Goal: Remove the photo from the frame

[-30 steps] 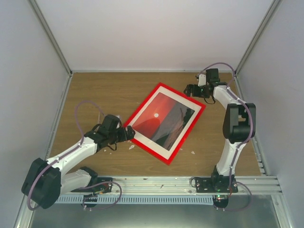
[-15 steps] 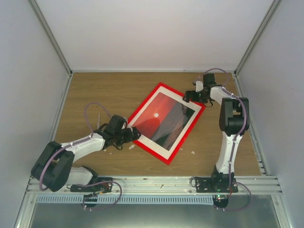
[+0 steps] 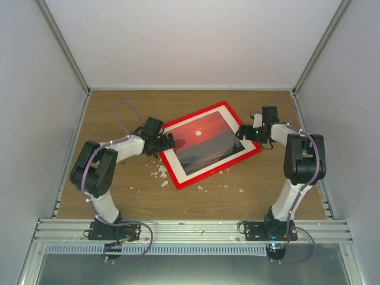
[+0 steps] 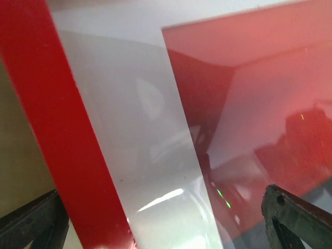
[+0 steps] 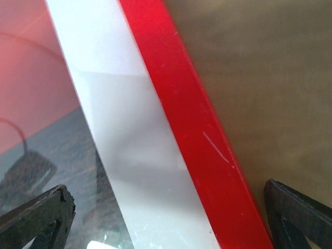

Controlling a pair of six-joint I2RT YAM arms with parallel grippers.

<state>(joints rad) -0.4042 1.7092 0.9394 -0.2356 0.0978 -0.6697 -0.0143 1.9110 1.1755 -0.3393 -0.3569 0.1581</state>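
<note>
The red frame (image 3: 256, 149) lies flat on the wooden table with the glass side up. It holds the sunset photo (image 3: 205, 141) inside a white mat. My left gripper (image 3: 169, 142) is open over the frame's left edge. In the left wrist view its fingers (image 4: 31, 223) stand either side of the red frame (image 4: 57, 129), the mat and the photo (image 4: 259, 88). My right gripper (image 3: 242, 132) is open over the frame's right edge. In the right wrist view its fingers (image 5: 295, 212) stand either side of the frame (image 5: 192, 119) and the photo (image 5: 36, 104).
Small white flecks (image 3: 160, 173) lie on the table left of and in front of the frame. Grey walls close in the back and both sides. A metal rail (image 3: 190, 228) runs along the near edge.
The frame has turned clockwise from a diamond pose to a smaller tilt. My left gripper moved toward the back, to its left edge. My right gripper moved nearer, to its right edge.
</note>
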